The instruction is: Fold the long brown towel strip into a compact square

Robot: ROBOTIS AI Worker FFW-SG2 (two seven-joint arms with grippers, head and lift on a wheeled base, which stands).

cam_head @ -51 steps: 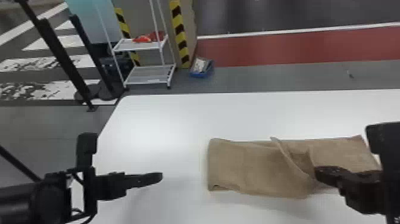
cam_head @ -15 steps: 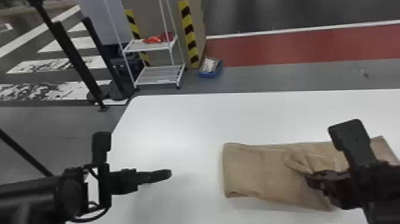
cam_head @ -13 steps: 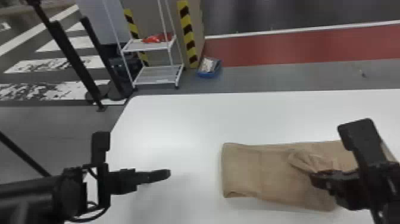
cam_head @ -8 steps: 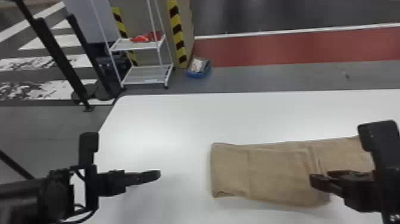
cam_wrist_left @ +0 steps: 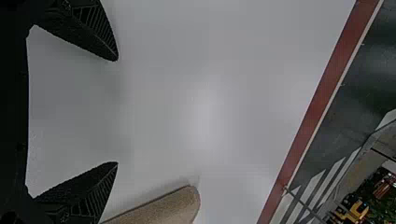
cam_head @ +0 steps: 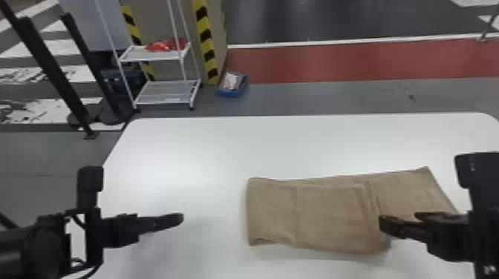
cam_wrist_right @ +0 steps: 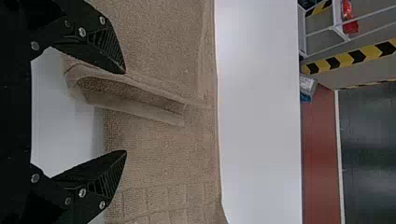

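Brown towel (cam_head: 326,215), lying across the white counter (cam_head: 185,156), one part folded over another! The head view gives us its length; switch to the right wrist view and there's the hollow inside the raised fold, plus a grid of woven squares. The left wrist view catches one end of it. Right fingers (cam_head: 393,226) parted wide at the towel's near side, fold edge between them; whether they touch, can't tell. Left fingers (cam_head: 167,220), wide too, are out over the counter, well apart from the towel.
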